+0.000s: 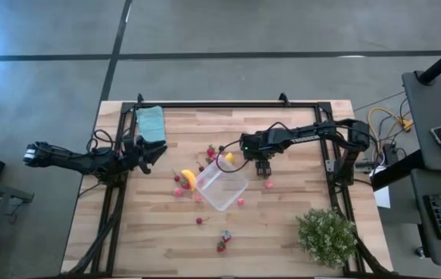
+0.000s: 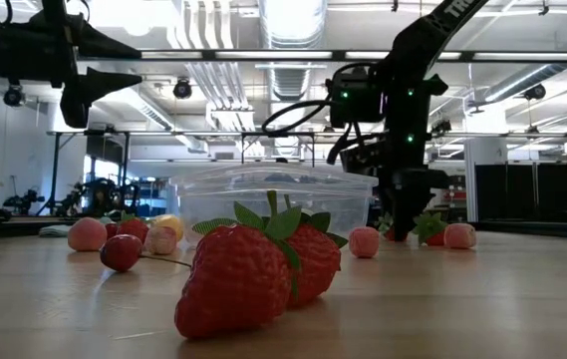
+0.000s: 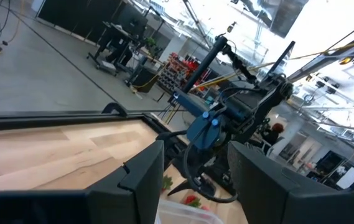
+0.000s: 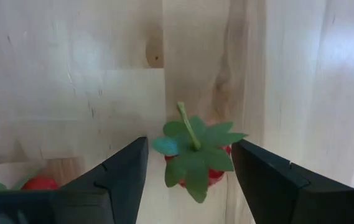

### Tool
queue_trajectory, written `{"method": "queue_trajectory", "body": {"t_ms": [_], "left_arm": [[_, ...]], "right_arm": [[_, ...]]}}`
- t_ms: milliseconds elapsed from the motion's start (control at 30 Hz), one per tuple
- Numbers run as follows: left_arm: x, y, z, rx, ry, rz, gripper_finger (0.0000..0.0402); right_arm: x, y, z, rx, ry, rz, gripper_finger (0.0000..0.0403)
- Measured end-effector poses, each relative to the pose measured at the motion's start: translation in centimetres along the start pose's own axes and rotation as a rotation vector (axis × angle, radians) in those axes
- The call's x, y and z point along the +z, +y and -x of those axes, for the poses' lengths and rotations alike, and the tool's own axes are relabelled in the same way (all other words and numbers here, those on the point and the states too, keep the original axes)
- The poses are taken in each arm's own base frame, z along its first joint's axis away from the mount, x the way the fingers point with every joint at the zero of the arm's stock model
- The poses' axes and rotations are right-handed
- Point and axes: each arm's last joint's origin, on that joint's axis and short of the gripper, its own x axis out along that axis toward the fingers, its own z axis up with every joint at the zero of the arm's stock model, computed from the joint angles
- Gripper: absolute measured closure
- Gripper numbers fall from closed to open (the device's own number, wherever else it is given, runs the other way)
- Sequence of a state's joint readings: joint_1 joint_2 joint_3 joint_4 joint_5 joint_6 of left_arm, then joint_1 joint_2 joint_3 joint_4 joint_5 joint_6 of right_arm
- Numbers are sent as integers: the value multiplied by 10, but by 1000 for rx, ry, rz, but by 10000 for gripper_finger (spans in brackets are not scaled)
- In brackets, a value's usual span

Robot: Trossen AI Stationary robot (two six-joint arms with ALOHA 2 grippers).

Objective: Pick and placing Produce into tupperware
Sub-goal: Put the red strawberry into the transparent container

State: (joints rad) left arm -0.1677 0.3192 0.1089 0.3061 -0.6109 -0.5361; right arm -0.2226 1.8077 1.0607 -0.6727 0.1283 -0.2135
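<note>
The clear tupperware (image 1: 222,186) (image 2: 273,194) stands lidless on its base at mid-table. Red, pink and a few yellow produce pieces lie scattered around it. My right gripper (image 1: 263,167) (image 4: 189,152) is low over the table just right of the tub, open, pointing down. Its fingers stand on either side of a red strawberry with green leaves (image 4: 195,158) (image 2: 427,229) that lies on the wood, with a gap on both sides. My left gripper (image 1: 156,155) (image 3: 195,165) is open, raised above the table left of the tub, and holds nothing.
A folded teal cloth (image 1: 150,122) lies at the far left and a bushy green potted plant (image 1: 327,236) stands at the near right corner. Two strawberries (image 1: 222,244) (image 2: 253,269) sit near the near edge. Another red piece (image 4: 37,183) lies beside the right gripper.
</note>
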Motion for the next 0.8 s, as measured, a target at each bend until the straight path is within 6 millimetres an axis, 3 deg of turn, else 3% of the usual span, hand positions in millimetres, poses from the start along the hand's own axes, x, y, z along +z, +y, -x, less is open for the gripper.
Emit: {"method": "queue_trajectory", "body": {"t_ms": [133,400,567,667,800], "left_arm": [[0,0,0,1,2,-3,238],[-1,1,0,5,8,-9,238],[-1,1,0,4,7,-7,238],[-1,1,0,5,8,-8,238],[-1,1,0,5,8,-8,238]], "right_arm": [[-1,-1,4,-21,-5,-31,195],[-1,-1,5,-32,-7,-68,274],[1,-2,10,-28,8,-117,280],[8,-5,27,-17,4,-160,264],[25,-11,69,57,-113,-217,256]]}}
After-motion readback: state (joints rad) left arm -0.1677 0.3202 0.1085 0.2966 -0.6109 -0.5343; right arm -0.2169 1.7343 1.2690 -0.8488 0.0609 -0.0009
